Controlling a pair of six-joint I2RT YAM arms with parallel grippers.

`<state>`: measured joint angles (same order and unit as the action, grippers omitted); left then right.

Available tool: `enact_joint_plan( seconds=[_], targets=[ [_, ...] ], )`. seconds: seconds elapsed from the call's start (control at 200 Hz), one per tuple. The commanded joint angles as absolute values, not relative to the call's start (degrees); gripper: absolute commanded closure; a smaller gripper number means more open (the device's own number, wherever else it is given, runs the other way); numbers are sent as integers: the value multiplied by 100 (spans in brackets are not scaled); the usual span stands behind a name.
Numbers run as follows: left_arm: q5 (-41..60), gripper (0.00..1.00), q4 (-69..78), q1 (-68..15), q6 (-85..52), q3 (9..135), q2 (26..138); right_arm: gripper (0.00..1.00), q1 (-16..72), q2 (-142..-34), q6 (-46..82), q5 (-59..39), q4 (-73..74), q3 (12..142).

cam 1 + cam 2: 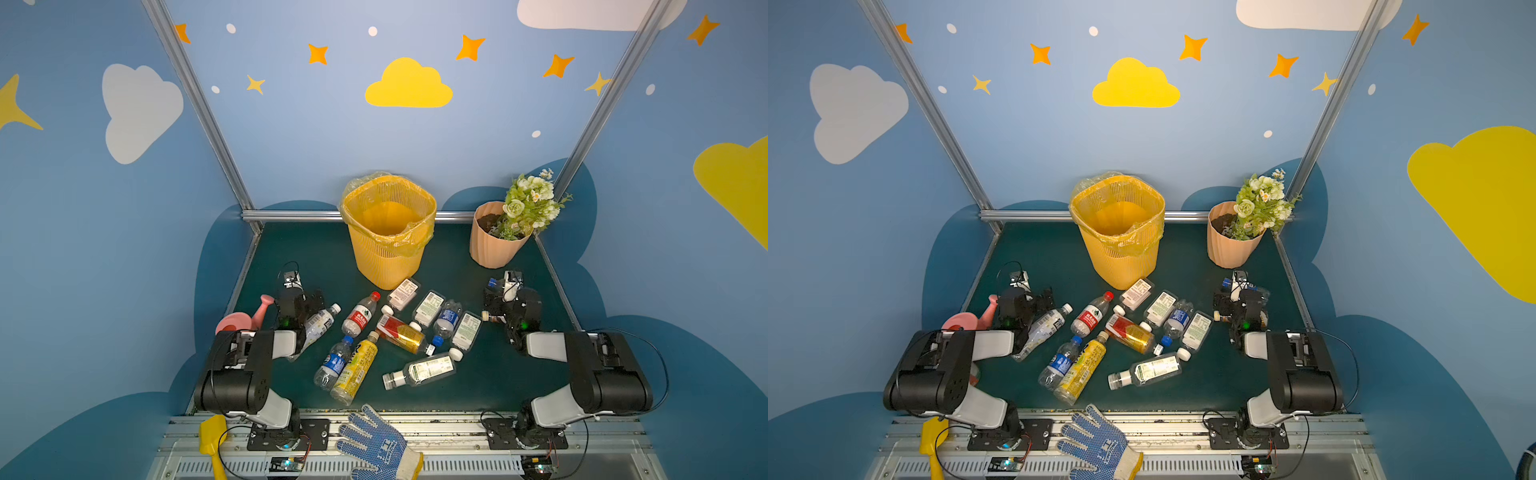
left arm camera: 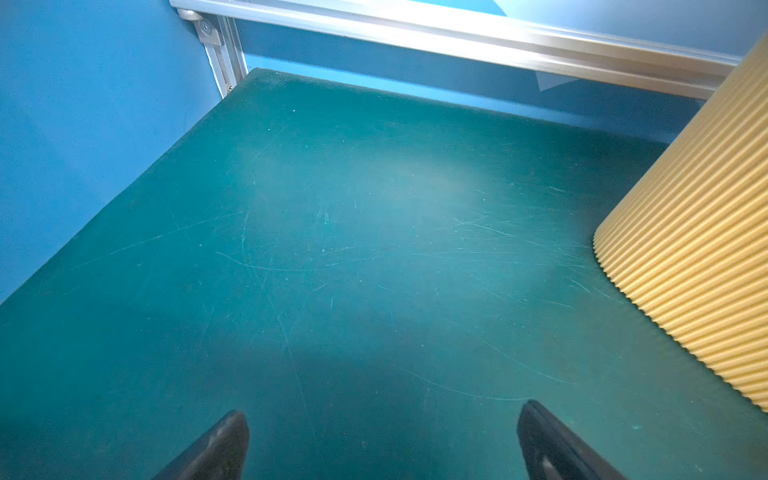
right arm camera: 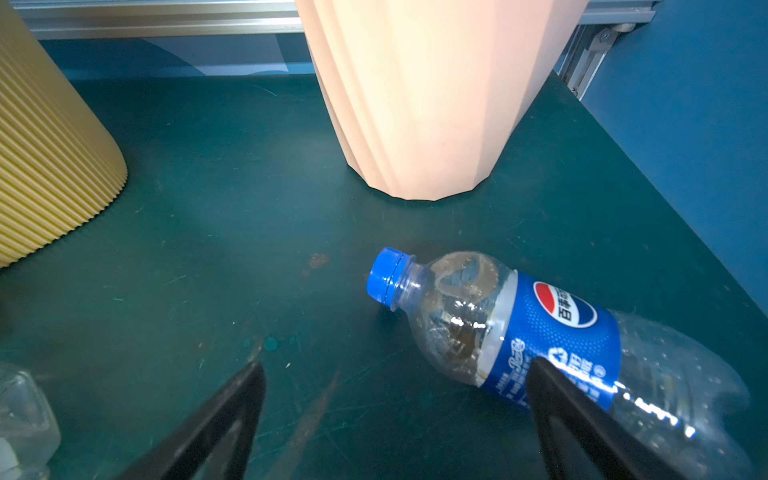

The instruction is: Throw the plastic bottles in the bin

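1. On the far half of the green table [image 1: 291,257] stands the bin [image 1: 388,249], upright, with a loose yellow liner [image 1: 415,243] folded over its rim. No bottle shows inside it.
2. The plastic bottles [image 1: 399,332] lie on their sides in a crowded cluster on the near side of the bin, several touching. One barcoded bottle [image 1: 403,293] rests against the bin's base.
3. Left end effector [image 2: 384,411]: released, nothing between its jaws, over bare table left of the bin. A white-capped bottle [image 1: 320,324] lies partly under this arm.
4. Right end effector [image 3: 397,363]: released and empty. A blue-labelled bottle [image 3: 540,328] lies beside it, near the flower pot [image 3: 424,104]. One finger [image 3: 573,415] overlaps the label in the wrist view; the jaws do not straddle the bottle.
5. Hazards, as judged: closing from this offset would pinch the rounded wall off-centre, and the light bottle could roll or squirt toward the pot. In the cluster, wide jaws may catch two bottles at once. A low carry could strike the tall bin's rim or snag the liner and tip the bin.
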<state>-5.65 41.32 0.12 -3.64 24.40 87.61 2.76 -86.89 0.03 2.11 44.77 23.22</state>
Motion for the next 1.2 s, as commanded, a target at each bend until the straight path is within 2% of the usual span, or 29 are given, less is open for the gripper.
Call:
enact_joint_plan(
  seconds=[0.0, 0.946, 1.001, 1.091, 1.196],
  targets=[
    [-554, 0, 4131, 39, -339, 2470, 8707, 5, 277, -8688, 12, 220, 4565, 2333],
    [-581, 0, 4026, 67, -440, 2542, 8651, 5, 278, -8581, 29, 205, 4534, 2406],
    [-739, 0, 3369, 122, -592, 2927, 8447, 5, 296, -8215, 120, 350, 3620, 2680],
    [-676, 0, 949, 321, -983, 4050, 8145, 5, 275, -7642, 831, 671, 1094, 3572],
    [-590, 0, 564, 328, -1017, 4231, 7695, 5, 310, -7159, 1589, 810, -360, 4066]
  ],
)
